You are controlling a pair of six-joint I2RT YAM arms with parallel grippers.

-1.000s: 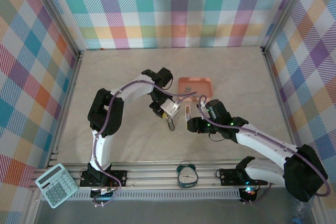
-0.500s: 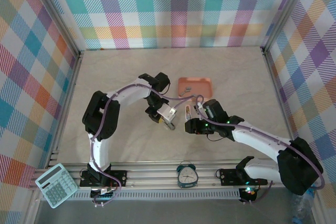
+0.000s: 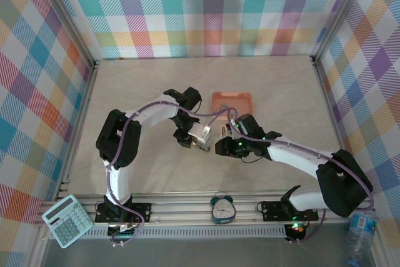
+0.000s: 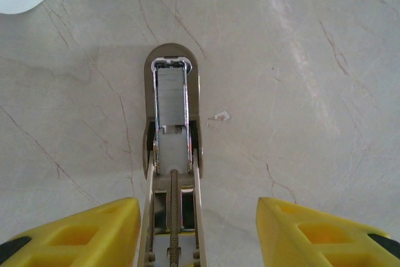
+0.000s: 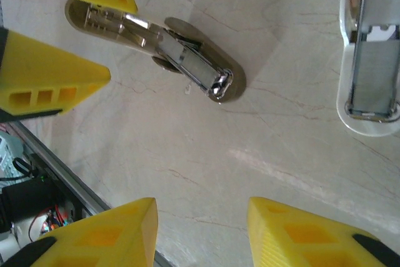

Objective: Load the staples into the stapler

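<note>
Though the stapler (image 4: 172, 52) was cut off rearward between the wide-open left gripper (image 4: 197, 217), it pointed to 12 o'clock, staples (image 4: 171, 95) seemingly inside; the right gripper (image 5: 201, 212) gaped empty.

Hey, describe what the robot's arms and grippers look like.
The left arm and right arm both have white links, black joint housings and a purple cable running alongside. The left gripper and right gripper have chunky yellow wedge-shaped fingers with rectangular cut-outs.
</note>
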